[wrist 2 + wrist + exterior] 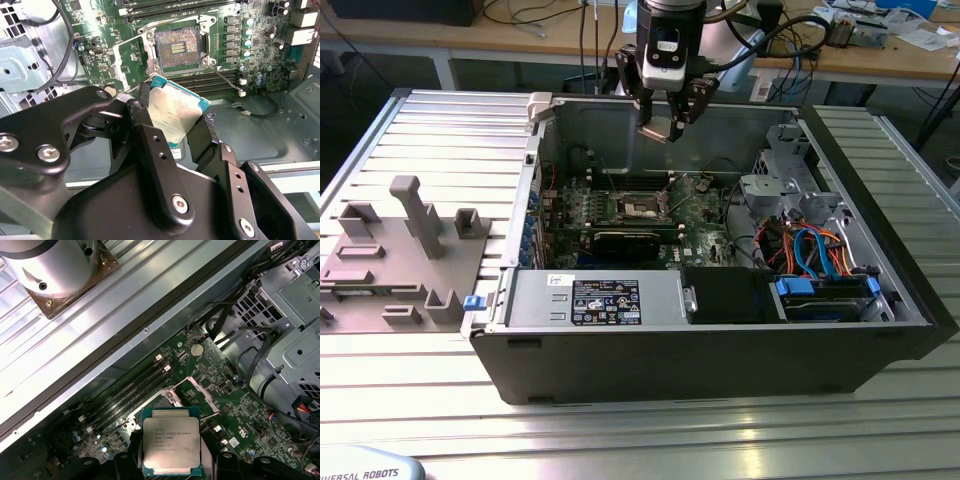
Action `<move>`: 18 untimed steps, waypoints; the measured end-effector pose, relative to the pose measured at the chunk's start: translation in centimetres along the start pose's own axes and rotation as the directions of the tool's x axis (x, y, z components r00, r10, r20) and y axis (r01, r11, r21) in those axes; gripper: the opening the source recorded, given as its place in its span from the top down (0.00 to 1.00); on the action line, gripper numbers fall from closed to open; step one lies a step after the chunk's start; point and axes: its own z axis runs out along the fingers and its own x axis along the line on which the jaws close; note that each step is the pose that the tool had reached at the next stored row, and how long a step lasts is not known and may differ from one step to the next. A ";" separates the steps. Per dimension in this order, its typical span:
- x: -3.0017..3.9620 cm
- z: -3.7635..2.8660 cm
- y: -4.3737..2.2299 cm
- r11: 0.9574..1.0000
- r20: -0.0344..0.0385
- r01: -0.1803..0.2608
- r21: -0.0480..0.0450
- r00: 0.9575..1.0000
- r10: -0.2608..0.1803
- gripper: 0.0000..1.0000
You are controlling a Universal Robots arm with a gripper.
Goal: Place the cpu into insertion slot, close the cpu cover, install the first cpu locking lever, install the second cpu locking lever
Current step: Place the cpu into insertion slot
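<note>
Second wrist view — cpu in gripper

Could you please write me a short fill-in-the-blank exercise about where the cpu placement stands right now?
1. The gripper is ___ on the cpu.
2. The insertion slot is ___, with its contacts exposed.
3. The cpu hangs ___ the green motherboard, not touching it.
Missing words: shut; empty; above.
</note>
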 end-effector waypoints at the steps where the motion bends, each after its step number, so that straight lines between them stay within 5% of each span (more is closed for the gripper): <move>1: 0.00 0.00 0.00 1.000 0.000 -0.001 0.000 1.000 0.001 0.46; 18: 0.00 0.01 0.00 0.999 0.004 -0.045 -0.001 0.999 0.045 0.46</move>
